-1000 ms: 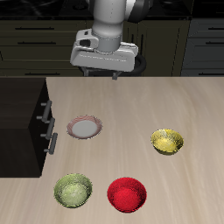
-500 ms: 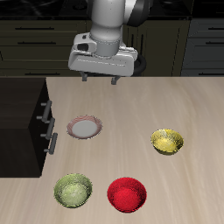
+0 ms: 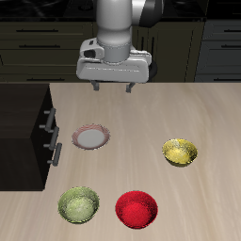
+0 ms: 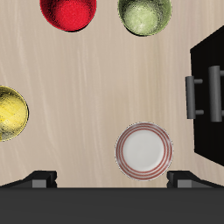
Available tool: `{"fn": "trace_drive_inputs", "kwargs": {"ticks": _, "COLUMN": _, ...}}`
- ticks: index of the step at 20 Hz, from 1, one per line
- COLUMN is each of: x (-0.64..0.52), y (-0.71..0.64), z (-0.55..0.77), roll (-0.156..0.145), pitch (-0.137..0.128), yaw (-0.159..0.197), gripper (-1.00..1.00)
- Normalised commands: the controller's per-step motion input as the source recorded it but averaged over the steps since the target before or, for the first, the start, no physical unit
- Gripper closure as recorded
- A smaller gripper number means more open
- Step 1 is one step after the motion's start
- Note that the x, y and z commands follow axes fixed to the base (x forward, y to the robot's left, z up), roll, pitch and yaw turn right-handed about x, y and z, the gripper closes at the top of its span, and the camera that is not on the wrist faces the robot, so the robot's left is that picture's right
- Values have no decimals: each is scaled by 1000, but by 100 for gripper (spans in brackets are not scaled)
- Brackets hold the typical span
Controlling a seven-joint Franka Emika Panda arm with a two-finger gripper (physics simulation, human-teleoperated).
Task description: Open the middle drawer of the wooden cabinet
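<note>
The wooden cabinet (image 3: 21, 127) stands at the table's side, very dark, its drawer front turned toward the plate. Silver bar handles (image 3: 48, 120) show on that front. The middle drawer (image 3: 50, 137) is shut, flush with the drawers above and below it. The cabinet also shows in the wrist view (image 4: 210, 140) with two handle bars (image 4: 194, 96); I cannot tell the drawers apart there. My gripper (image 3: 112, 89) hangs open and empty above the table's back part, well away from the cabinet. Its fingertips (image 4: 39, 178) show in the wrist view, spread wide.
A pink-rimmed white plate (image 3: 91, 137) lies beside the cabinet. A yellow bowl (image 3: 180, 151), a red bowl (image 3: 137, 208) and a green bowl (image 3: 78, 203) stand nearer the table's front edge. Dark kitchen cupboards (image 3: 38, 42) run behind the table.
The gripper has levelled out, sunk a little and shifted slightly away from the cabinet side. Its fingers stay open. Nothing on the table has moved.
</note>
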Motion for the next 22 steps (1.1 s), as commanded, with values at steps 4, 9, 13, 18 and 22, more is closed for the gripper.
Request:
{"fn": "trace_drive_inputs", "kwargs": {"ticks": 4, "x": 128, "y": 135, "z": 10, "roll": 103, "pitch": -9, "yaw": 0, "gripper": -100}}
{"fn": "trace_drive_inputs", "kwargs": {"ticks": 9, "x": 233, "y": 11, "z": -6, "roll": 16, "pitch": 25, "yaw": -22, "gripper": -100}}
{"fn": "trace_drive_inputs", "kwargs": {"ticks": 13, "x": 151, "y": -43, "z": 105, "roll": -11, "pitch": -14, "yaw": 3, "gripper": -100}}
{"fn": "trace_drive_inputs", "kwargs": {"ticks": 18, "x": 113, "y": -47, "z": 83, "roll": -9, "pitch": -8, "yaw": 0, "gripper": -100}}
{"fn": "trace_drive_inputs", "kwargs": {"ticks": 22, "x": 107, "y": -36, "z": 51, "roll": -9, "pitch": -11, "yaw": 10, "gripper": -100}}
